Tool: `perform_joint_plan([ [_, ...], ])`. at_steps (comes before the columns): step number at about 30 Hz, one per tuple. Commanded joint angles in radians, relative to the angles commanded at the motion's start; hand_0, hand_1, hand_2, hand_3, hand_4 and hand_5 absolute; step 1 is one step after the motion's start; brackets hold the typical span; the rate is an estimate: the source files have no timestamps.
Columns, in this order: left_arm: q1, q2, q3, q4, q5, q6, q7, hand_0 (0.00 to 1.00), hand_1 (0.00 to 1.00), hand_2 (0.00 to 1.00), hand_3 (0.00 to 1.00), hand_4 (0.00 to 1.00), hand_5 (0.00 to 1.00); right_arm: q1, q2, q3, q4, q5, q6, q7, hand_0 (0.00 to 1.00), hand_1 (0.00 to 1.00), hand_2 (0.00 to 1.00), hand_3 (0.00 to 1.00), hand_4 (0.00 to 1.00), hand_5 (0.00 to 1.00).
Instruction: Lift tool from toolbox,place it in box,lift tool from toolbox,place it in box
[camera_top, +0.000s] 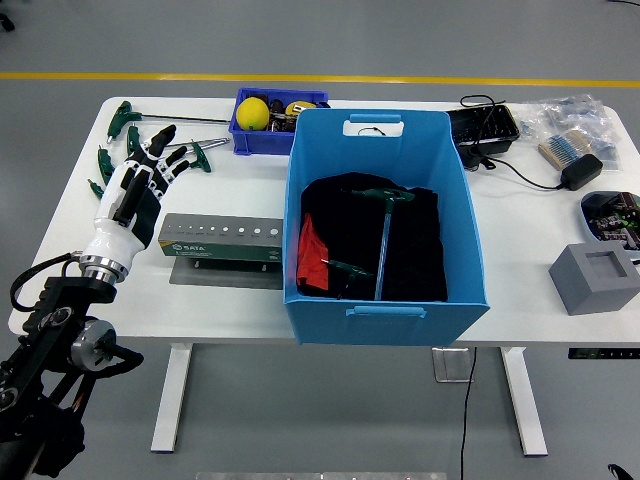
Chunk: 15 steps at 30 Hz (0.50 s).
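progress: i see two wrenches (384, 235) lying in the blue box (385, 310) | left hand (135, 190) released, empty, over wrenches (120, 140) beside rack (222, 242) | i judge next pickup pending

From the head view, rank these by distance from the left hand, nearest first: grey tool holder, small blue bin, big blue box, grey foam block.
Measured from the left hand:
1. Grey tool holder, just right of the wrist.
2. Small blue bin, farther back, to the right.
3. Big blue box, mid-table.
4. Grey foam block, far right edge.
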Motion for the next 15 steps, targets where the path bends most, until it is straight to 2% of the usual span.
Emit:
perform_joint_plan([
  [6,0.073,-0.003,-0.063,-0.016,0.029,-0.001,0.003,0.84,0.87,0.96,0.823,0.929,0.702,-0.004,0.005,0.005,0.001,-0.005,-0.002,-0.003,0.676,0.652,0.707,0.557,0.776,0.668],
  [12,0.093,0.012,-0.077,-0.019,0.059,0.001,-0.017,0.833,0.862,0.956,0.825,0.917,0.694,-0.007,0.007,0.003,0.003,-0.008,-0.001,-0.005,0.677,0.653,0.707,0.557,0.776,0.667],
  [13,0.094,0.013,-0.078,-0.018,0.062,0.002,-0.019,0.955,0.99,0.998,0.891,0.915,0.705,-0.006,0.007,0.002,0.003,-0.008,-0.001,-0.005,0.677,0.656,0.707,0.557,0.776,0.667],
  [15,0.094,0.013,-0.082,-0.014,0.065,0.005,-0.023,0.955,0.99,0.998,0.891,0.915,0.705,-0.005,0.008,-0.002,0.004,-0.002,-0.001,-0.004,0.677,0.656,0.707,0.557,0.776,0.667],
])
